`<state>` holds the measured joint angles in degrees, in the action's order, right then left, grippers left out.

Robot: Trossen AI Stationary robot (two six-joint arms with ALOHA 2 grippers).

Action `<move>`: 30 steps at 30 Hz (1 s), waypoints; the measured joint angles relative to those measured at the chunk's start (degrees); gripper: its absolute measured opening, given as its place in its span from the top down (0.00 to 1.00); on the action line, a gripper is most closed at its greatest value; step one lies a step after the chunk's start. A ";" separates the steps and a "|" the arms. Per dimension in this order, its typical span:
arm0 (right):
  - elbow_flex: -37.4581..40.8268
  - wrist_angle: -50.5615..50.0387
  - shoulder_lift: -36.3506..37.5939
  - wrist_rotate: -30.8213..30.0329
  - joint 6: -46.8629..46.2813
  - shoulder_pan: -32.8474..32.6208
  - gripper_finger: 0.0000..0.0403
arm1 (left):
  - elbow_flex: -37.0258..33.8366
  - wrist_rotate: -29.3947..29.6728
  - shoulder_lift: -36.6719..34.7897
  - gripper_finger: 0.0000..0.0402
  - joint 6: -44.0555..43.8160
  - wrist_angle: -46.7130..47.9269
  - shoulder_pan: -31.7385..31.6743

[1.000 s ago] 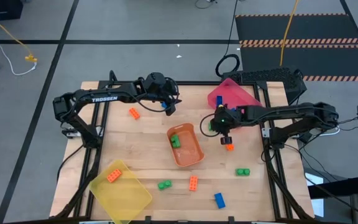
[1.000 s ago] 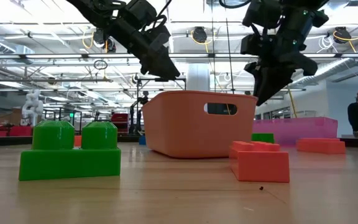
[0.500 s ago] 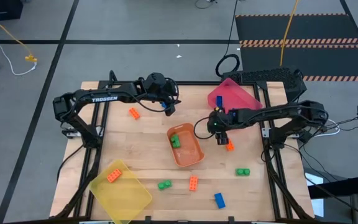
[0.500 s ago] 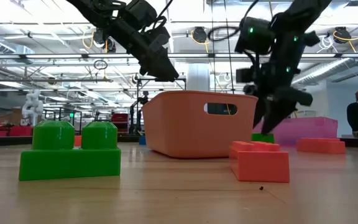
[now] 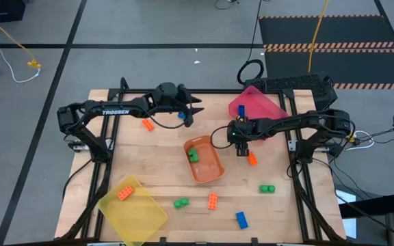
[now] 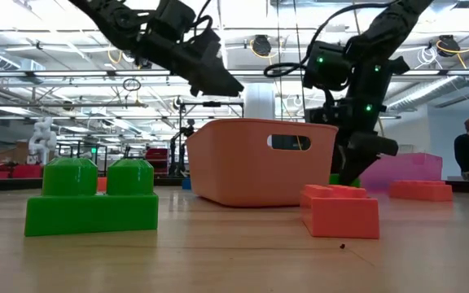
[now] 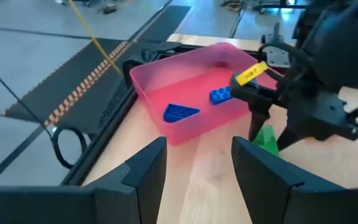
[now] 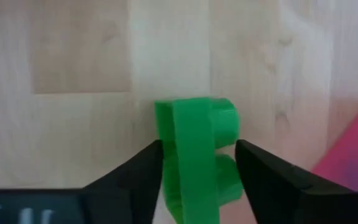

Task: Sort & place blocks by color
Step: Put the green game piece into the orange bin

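The right gripper (image 5: 239,146) was down at the bench (image 5: 163,178) between the orange tray (image 5: 214,176) and the pink tray (image 5: 269,106), and its wrist camera showed a green block (image 8: 197,155) standing between the fingers (image 8: 135,180), one each side, tight against it but not clearly clamped, so whether it was grasped could not be told. That was the danger: a lift before the fingers bit would leave the block behind or tip it over, and a squeeze on a block standing on edge could pop it out sideways toward the pink tray. An orange block (image 5: 252,159) lay just beside the gripper and could be knocked on the way up. The left gripper (image 5: 189,113) hung over the far part of the bench, fingers apart, nothing between them in its own view; a blue block (image 5: 180,115) sat right by it in the overhead view. Elsewhere, one green block was in the orange tray, two blue blocks (image 7: 197,106) in the pink tray, one orange block (image 5: 124,193) in the yellow tray (image 5: 146,217), and loose blocks (image 5: 213,201) waited along the near edge. With both arms near mid-bench, a careless swing could bring them together.
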<state>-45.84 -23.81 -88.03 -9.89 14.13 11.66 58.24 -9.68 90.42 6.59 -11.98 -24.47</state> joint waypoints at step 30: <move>-7.50 9.06 15.16 0.89 -0.10 -7.84 1.00 | -16.57 -0.30 -21.84 0.55 -0.53 -9.21 -3.25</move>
<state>-53.34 -14.75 -72.87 -9.00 14.03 3.82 41.67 -9.98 68.58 6.07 -21.19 -27.73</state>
